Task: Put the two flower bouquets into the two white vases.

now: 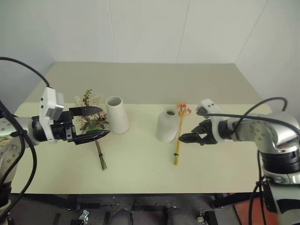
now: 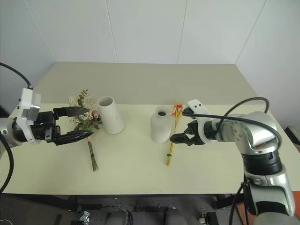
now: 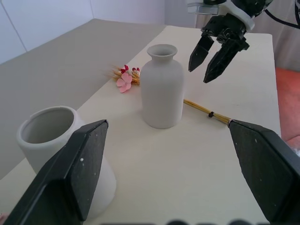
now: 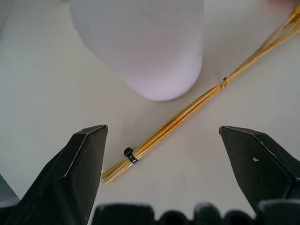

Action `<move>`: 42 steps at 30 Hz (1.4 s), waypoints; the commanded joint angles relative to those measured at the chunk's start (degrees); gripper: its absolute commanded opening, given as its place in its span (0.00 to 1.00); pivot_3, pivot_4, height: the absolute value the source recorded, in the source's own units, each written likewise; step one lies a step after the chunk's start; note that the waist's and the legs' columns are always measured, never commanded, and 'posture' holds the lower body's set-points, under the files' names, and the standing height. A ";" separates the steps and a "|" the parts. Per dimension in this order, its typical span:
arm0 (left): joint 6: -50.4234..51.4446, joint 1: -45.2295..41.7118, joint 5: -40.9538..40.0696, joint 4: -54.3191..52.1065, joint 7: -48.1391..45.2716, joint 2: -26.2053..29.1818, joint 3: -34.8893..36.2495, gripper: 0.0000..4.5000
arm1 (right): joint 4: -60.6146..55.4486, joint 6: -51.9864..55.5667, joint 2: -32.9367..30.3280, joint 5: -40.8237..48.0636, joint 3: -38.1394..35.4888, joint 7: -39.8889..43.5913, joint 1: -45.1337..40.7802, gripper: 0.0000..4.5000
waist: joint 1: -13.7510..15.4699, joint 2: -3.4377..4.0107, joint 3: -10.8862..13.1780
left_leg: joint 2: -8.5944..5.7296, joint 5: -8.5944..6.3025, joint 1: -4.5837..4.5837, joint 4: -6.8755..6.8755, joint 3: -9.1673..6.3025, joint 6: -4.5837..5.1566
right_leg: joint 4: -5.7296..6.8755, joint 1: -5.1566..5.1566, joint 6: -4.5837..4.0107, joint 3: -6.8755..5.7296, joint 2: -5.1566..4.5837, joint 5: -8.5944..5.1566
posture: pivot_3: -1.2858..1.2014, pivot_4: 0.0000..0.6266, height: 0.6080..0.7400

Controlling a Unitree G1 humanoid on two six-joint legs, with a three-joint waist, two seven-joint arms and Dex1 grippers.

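Bouquets are both lying flat on the table, neither one gripped yet, and both white vases are standing empty.

Starting from the right gripper: its two black fingers are spread wide and pointing down over the lower end of the yellow stalk bundle, which is lying just beside the bottle-shaped vase, on the side nearer the right arm. To do this grasp well, the fingers should be straddling the stalks squarely, above the small black tie rather than at the very tip, and closing across the bundle so no strand is slipping out. The vase is close, so the inner finger needs to be coming down without nudging it. Its narrow neck will likely be demanding a near-vertical, well-centred insertion.

The left gripper is likewise standing open, poised level at the bushy rose bunch, which is lying just beside the tapered cone vase, on the side away from the bottle-shaped vase. It should be taking the stems, not the blossoms.
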 commanded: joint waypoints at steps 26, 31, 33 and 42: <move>-1.49 -0.91 -0.13 -0.18 -1.33 -0.15 1.46 1.00 | 2.42 -2.27 12.14 -15.38 11.13 -18.29 1.84 0.71 | -1.31 0.02 0.01 | 0.00 0.00 -0.03 0.00 -0.04 0.00 | 0.03 -0.03 0.02 -0.01 0.00 0.01 | 0.52 0.24 1.00; -1.45 -0.54 -0.26 -0.39 -1.23 -0.15 1.56 1.00 | 2.67 -3.62 8.66 -16.33 10.41 -18.26 2.87 0.34 | -1.06 0.02 0.01 | -0.01 0.00 -0.02 0.00 -0.04 0.00 | 0.02 0.00 0.02 -0.02 -0.01 0.01 | 0.52 0.24 1.00; -1.49 -0.56 -0.29 -0.28 -1.31 -0.08 1.49 1.00 | 3.30 -3.83 7.58 -16.69 9.42 -18.29 3.07 0.20 | -1.04 0.01 0.01 | -0.01 0.00 -0.04 0.00 -0.04 0.00 | 0.01 0.00 0.03 -0.02 -0.02 0.01 | 0.52 0.24 1.00; -1.86 -1.64 0.01 0.77 -1.84 0.02 0.66 1.00 | 4.08 -4.11 5.25 -17.97 6.56 -18.06 4.37 0.01 | -1.23 0.01 0.01 | 0.00 0.00 -0.03 0.00 -0.04 0.00 | 0.01 -0.01 0.02 -0.01 0.00 0.01 | 0.52 0.24 1.00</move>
